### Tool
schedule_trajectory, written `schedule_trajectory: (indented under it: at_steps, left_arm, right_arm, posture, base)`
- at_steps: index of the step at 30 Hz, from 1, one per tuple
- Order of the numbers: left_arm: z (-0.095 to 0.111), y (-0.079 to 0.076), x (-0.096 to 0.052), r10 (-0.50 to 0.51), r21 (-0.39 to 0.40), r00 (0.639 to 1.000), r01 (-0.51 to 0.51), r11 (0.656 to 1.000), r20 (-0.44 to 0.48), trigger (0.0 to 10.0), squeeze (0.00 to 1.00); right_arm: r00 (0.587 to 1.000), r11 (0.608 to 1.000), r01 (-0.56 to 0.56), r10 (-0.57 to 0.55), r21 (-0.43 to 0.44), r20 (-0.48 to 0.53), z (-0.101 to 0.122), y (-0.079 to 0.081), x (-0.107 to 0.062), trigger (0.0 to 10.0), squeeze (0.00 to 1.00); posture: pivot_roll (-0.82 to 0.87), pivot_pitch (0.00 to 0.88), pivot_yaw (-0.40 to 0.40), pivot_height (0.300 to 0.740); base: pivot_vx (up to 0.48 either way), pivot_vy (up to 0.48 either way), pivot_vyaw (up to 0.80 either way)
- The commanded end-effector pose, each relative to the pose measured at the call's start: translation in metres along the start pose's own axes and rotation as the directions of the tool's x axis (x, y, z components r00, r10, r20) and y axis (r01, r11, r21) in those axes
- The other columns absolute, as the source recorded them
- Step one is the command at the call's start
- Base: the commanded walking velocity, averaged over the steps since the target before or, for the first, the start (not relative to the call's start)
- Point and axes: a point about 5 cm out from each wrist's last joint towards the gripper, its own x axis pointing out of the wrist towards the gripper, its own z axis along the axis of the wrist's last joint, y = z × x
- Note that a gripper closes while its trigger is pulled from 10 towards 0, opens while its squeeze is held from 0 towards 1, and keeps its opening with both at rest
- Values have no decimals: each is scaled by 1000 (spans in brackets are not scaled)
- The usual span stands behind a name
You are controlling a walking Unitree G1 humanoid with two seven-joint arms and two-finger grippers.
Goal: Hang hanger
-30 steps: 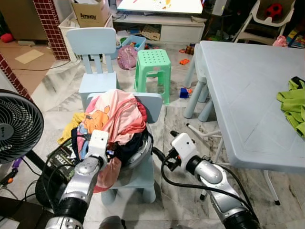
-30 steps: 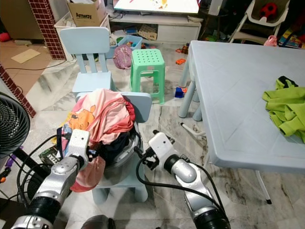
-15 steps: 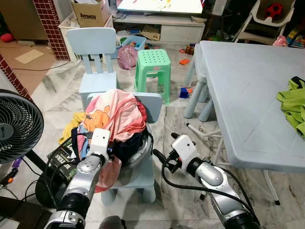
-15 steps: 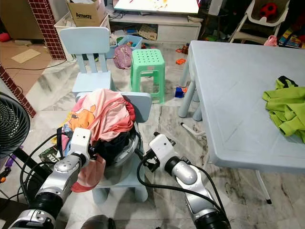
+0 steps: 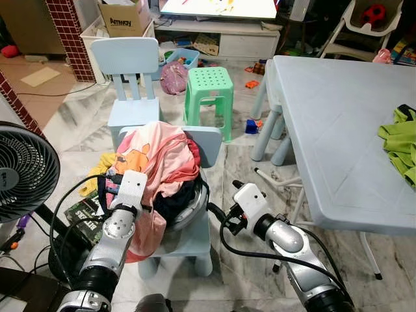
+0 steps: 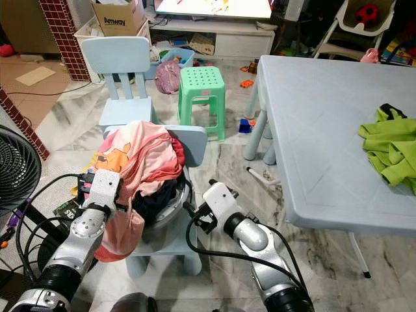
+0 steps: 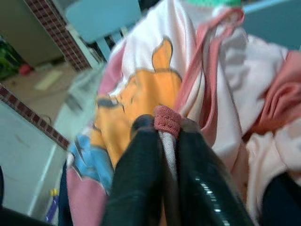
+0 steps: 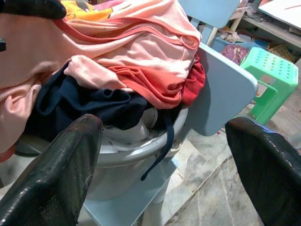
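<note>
We note left gripper now clamped on pink shirt edge; fingers pinch red-trimmed hem. Versus 0.5 s ago, left arm sits higher and further left on laundry pile, so we judge garment lift starting. Right gripper spread wide, holding nothing, near right side of grey basin on near blue chair. Hanger: we cannot locate it. Green garment lies on table, far right.
</note>
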Motion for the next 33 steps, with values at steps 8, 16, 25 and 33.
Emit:
schedule_trajectory:
  at_steps: [8,16,25,33]
  left_arm:
    - [16,6,-21,17,6,980,-19,1000,197,0,0]
    - [46,5,-23,-19,4,936,19,1000,353,0,0]
    - [75,14,-13,-6,-31,901,22,999,434,0,0]
    - [65,24,3,79,-237,976,-29,971,204,0,0]
  right_arm:
    - [998,998,57,-58,26,22,1,-8,1,10000,0]
    - [991,984,127,-132,123,31,2,-18,9,10000,0]
    - [966,902,219,-255,372,51,6,-38,21,10000,0]
    - [933,842,289,-355,456,63,5,-43,19,10000,0]
  posture:
    - [-6,0,-41,740]
    - [20,0,-42,740]
    - [46,0,-18,740]
    - [42,0,36,740]
  base:
    - [0,0,0]
    - [0,0,0]
    - [0,0,0]
    - [0,0,0]
